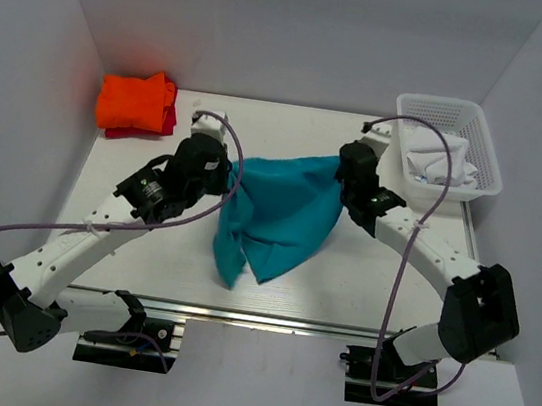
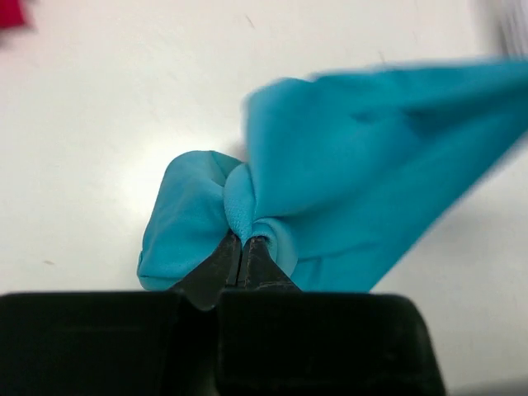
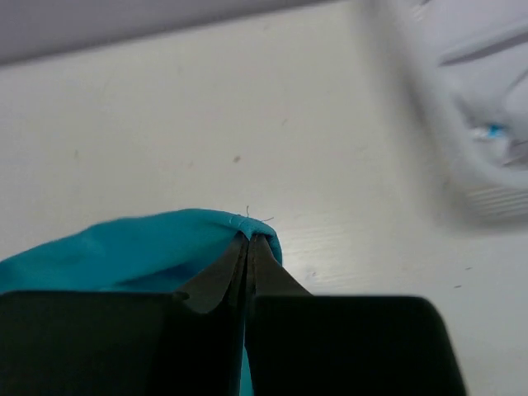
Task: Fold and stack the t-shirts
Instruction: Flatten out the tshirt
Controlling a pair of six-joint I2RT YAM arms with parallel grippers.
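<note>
Both arms reach inward over the middle of the bench [image 1: 367, 277]. The left hand [image 1: 225, 177] and the right hand [image 1: 343, 179] each pinch tight on a top corner of the teal-blue t-shirt [image 1: 279, 214], which is stretched between them and trails toward the near edge. The orange t-shirt [image 1: 136, 101] lies on the red t-shirt [image 1: 168, 127] at the far left corner.

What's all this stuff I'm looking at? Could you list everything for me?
teal shirt: 1, teal-blue, held up over the table's middle, between both grippers
orange shirt: 1, orange, folded, far left corner, on the red shirt
red shirt: 1, red, under the orange shirt
basket: 1, white, far right corner
cloth: white, in the basket; count unclear
table: 1, white
left gripper: 1, black, shut on the teal shirt
right gripper: 1, black, shut on the teal shirt
</note>
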